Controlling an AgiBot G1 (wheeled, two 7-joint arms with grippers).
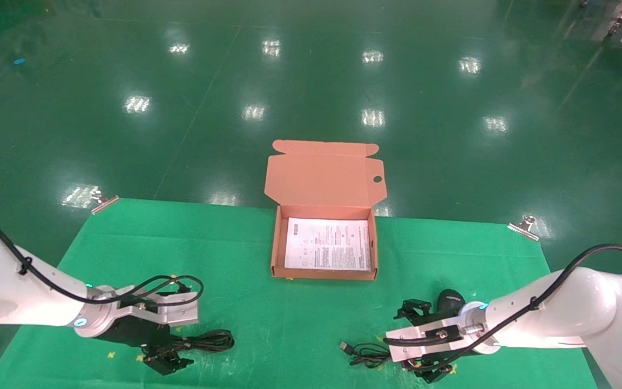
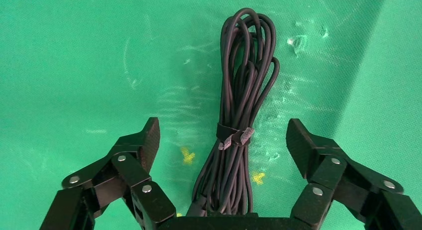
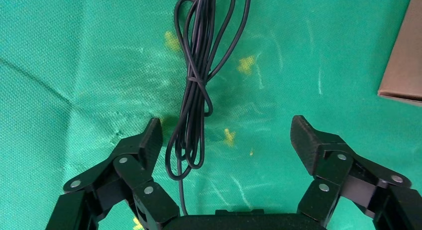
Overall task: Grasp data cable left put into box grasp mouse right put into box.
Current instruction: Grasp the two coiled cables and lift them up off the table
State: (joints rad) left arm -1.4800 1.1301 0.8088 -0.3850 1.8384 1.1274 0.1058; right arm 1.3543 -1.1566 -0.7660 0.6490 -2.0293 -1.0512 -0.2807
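The left gripper [image 2: 224, 138] is low over the table [image 1: 300, 319] at the near left, its fingers [image 2: 144, 140] wide apart on both sides of the data cable [image 2: 239, 120], which lies flat as a tied bundle and touches neither finger. The right gripper [image 3: 226, 135] is at the near right, fingers [image 3: 308, 138] also apart, above the mouse's cord [image 3: 196, 85]. The mouse [image 1: 450, 300] lies on the table just beside this gripper, partly hidden by the wrist. The box [image 1: 274, 254] stands open at the middle far edge of the table, with only a white sheet [image 1: 328, 244] inside.
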